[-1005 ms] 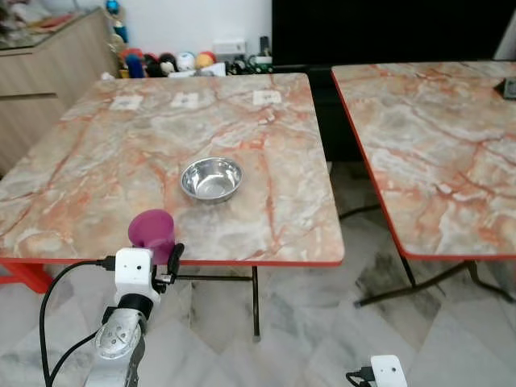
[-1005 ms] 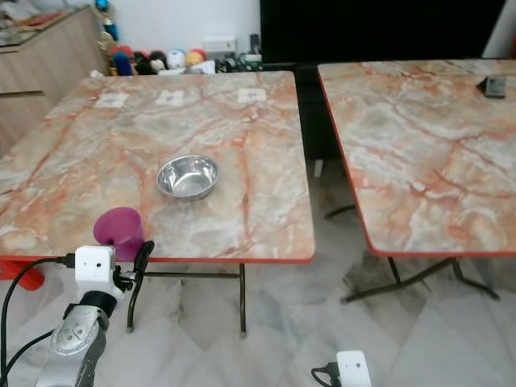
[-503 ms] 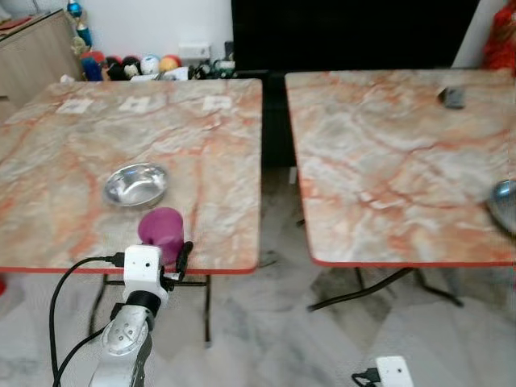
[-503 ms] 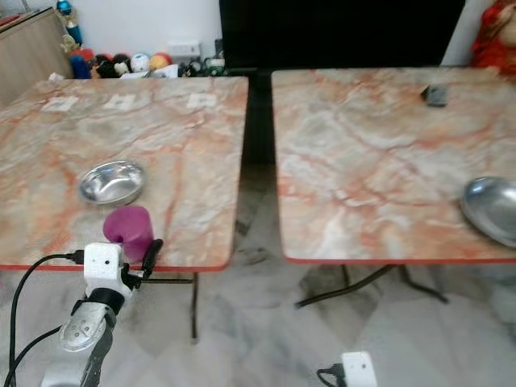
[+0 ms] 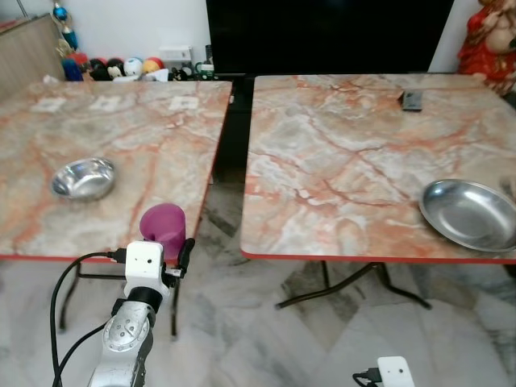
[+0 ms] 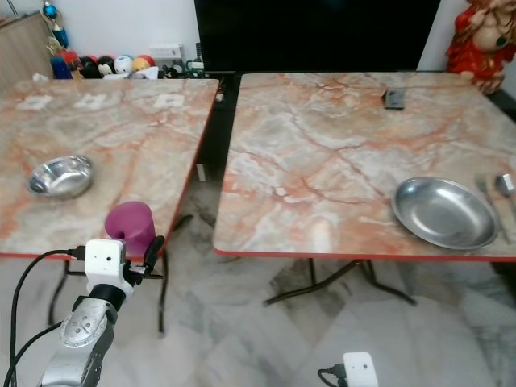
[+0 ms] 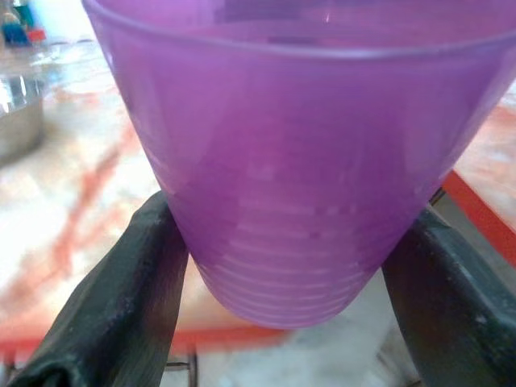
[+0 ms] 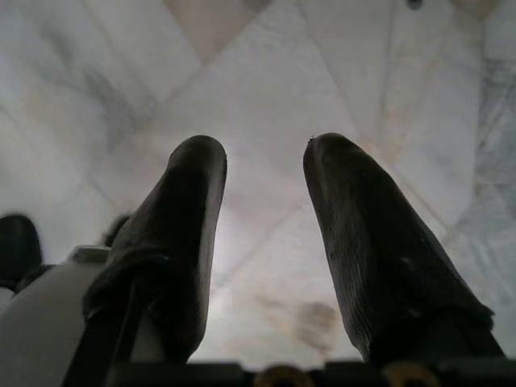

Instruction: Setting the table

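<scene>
A purple plastic cup is held upright in my left gripper, which is shut on it at the front edge of the left table. The left wrist view has the cup squeezed between both black fingers. A small steel bowl rests on the left table. A large steel plate lies at the right side of the right table, with cutlery beside it. My right gripper hangs low over the floor, open and holding nothing.
A narrow gap of marble floor separates the two red-edged folding tables. A small dark device lies at the right table's far side. Toys line the back wall, and a dark screen stands behind the tables.
The whole view has swung to the right: the left table and bowl have slid left, and the plate on the right table has come fully into sight. The cup stays gripped.
</scene>
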You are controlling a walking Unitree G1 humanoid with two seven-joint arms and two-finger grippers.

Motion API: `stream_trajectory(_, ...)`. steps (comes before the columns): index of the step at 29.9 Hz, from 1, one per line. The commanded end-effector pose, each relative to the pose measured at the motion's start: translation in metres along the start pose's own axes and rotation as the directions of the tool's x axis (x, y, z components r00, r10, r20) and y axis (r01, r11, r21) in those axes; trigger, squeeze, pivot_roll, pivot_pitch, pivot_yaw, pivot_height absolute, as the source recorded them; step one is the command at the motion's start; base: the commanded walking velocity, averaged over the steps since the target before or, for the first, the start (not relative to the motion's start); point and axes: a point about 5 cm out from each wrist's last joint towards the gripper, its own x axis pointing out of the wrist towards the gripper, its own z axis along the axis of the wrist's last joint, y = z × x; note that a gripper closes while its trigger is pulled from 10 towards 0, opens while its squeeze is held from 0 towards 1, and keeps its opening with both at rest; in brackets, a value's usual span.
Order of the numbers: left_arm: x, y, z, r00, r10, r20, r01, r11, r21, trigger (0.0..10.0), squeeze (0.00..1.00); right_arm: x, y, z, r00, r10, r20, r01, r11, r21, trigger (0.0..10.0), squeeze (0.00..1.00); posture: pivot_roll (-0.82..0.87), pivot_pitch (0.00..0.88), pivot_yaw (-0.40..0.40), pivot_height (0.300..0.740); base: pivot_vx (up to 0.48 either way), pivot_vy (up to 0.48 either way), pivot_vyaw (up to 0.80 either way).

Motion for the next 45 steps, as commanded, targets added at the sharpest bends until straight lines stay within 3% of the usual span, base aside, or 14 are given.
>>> stream_trajectory(1,-0.002,0.005,-0.001,1.000,0.013,-0.016,-0.013,1.000,0.019,10.0,0.00,0.000,0.005,-0.001,1.000,0.014,-0.009,-0.014,1.000,0.011,10.0,0.00,0.01,0.096,0.024,0.740,0.000,-0.465,0.00)
stream_trajectory(11,-0.004,0.015,0.000,0.999,0.022,-0.025,-0.021,0.999,0.042,10.0,0.00,0.000,0.005,0.000,1.000,0.005,-0.008,-0.005,1.000,0.027,10.0,0.00,0.02,0.117,0.029,0.740,0.000,-0.465,0.00)
stream_trajectory(29,-0.003,0.009,0.001,1.000,0.017,-0.025,-0.016,0.999,0.034,10.0,0.00,0.000,0.003,0.001,1.000,0.006,-0.008,-0.006,1.000,0.009,10.0,0.00,0.02,0.114,0.025,0.740,0.000,-0.451,0.00)
stream_trajectory(36,-0.005,0.008,-0.002,0.999,0.002,-0.037,0.000,0.999,0.033,10.0,0.00,0.000,0.003,-0.001,1.000,0.010,-0.010,-0.009,1.000,0.005,10.0,0.00,0.02,0.107,0.025,0.740,0.000,-0.039,0.00)
stream_trajectory(45,-0.006,0.003,0.002,0.999,-0.038,-0.002,0.038,0.999,-0.025,10.0,0.00,0.000,0.004,-0.001,1.000,0.014,-0.011,-0.014,1.000,-0.003,10.0,0.00,0.02,0.094,0.025,0.740,0.000,0.000,0.00)
